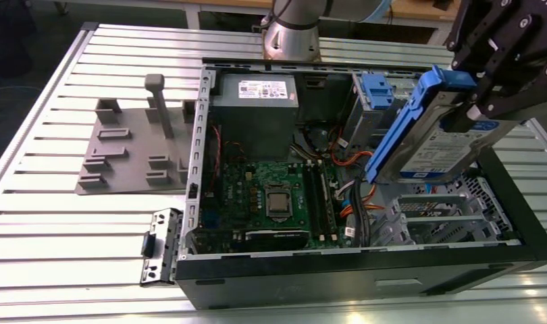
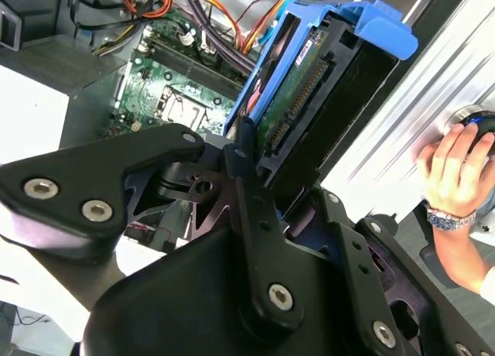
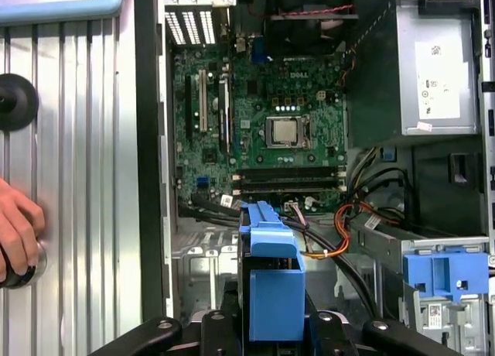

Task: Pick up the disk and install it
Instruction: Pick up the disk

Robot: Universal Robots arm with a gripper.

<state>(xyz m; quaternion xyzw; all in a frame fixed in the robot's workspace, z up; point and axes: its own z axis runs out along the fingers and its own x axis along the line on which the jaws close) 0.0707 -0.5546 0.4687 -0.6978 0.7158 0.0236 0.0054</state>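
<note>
the gripper (image 1: 479, 101) is clamped on the disk (image 1: 435, 145) and holds it up in the air. the disk is a flat silver box with a white and blue label, and it has a blue plastic frame around it. it is tilted, with one end high by the gripper and the other end pointing down into the open computer case (image 1: 364, 273). in the exterior view it hangs over the case's right part, just beside the grey cage (image 1: 368, 118) with the blue latch (image 1: 375, 88). it is not in the cage. in the second wrist view the black fingers (image 2: 247, 178) press on the disk (image 2: 309, 85) from both sides, and the row of gold pins on its end shows. in the first wrist view the disk (image 3: 272, 290) sticks out from the gripper (image 3: 271, 337) over the inside of the case. the green board (image 1: 273, 192) lies flat at the bottom of the case, with a silver square chip in its middle. the big grey power box (image 1: 254, 111) with a white sticker sits at the far end of the case. orange wires (image 1: 359, 202) curl between the board and the disk. the case lies on a silver table (image 1: 66, 236) made of long strips. a grey plastic tray (image 1: 129, 152) lies on the table at the exterior view's left, well apart from the disk. a small metal plate (image 1: 161, 246) lies just beside the case. a person's hand (image 2: 456, 159) with a watch rests on a round thing at the side of the table.
</note>
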